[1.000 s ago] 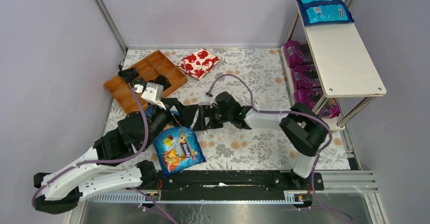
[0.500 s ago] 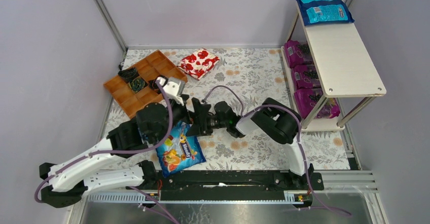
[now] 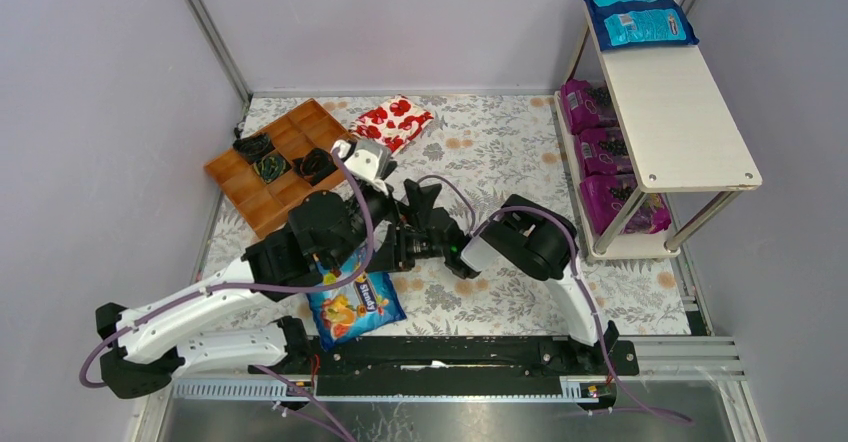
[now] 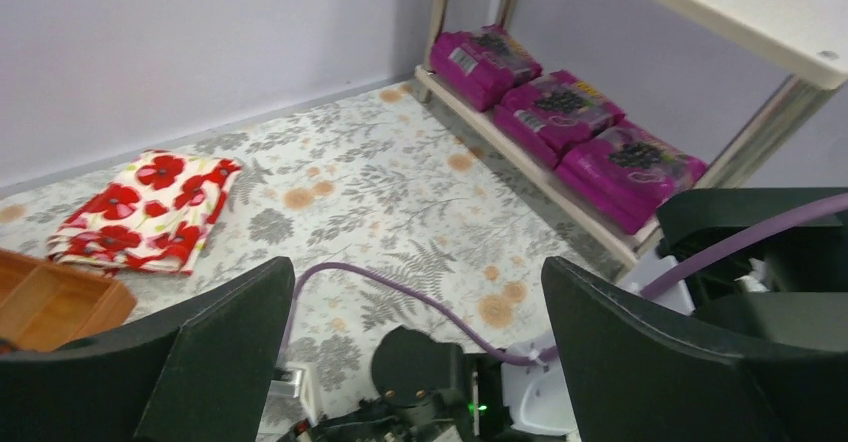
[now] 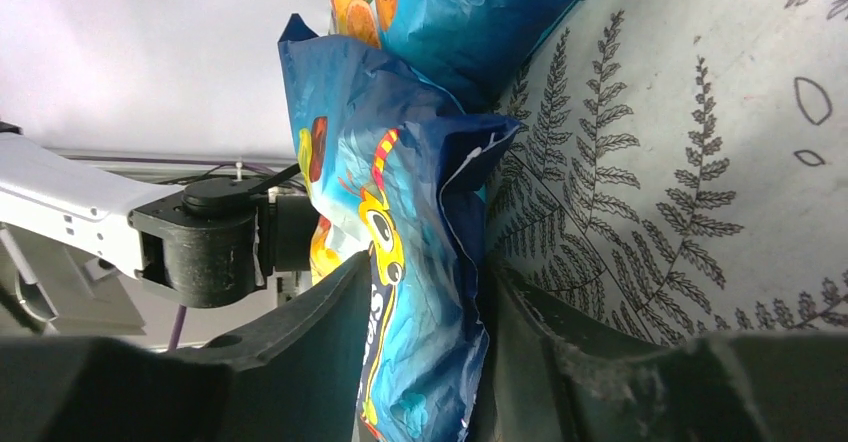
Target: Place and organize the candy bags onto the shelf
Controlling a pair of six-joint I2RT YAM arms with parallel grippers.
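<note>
**Right gripper closing on a blue bag, with the left arm lying across it**

We see the right gripper (image 5: 420, 347) closing on the crumpled edge of a blue bag (image 5: 400, 202) at the near left of the table (image 3: 520, 152), with a second blue bag (image 5: 470, 12) just beyond it. From above, the left arm lies over that gripper and hides it. The left gripper (image 4: 417, 292) hangs with its fingers wide apart and nothing between them. At far left, the wooden tray (image 3: 250, 202) holds dark wrapped pieces (image 3: 270, 167) in some of its compartments, with a flowered packet (image 3: 392, 124) to its right. On the shelf (image 3: 700, 152) at right, one more blue bag sits at the far end of the top board, and purple bags (image 3: 598, 150) lie in a row on the lower one. Since half a second ago, the left arm has swung right and farther out, and the right arm has folded in closer.
</note>
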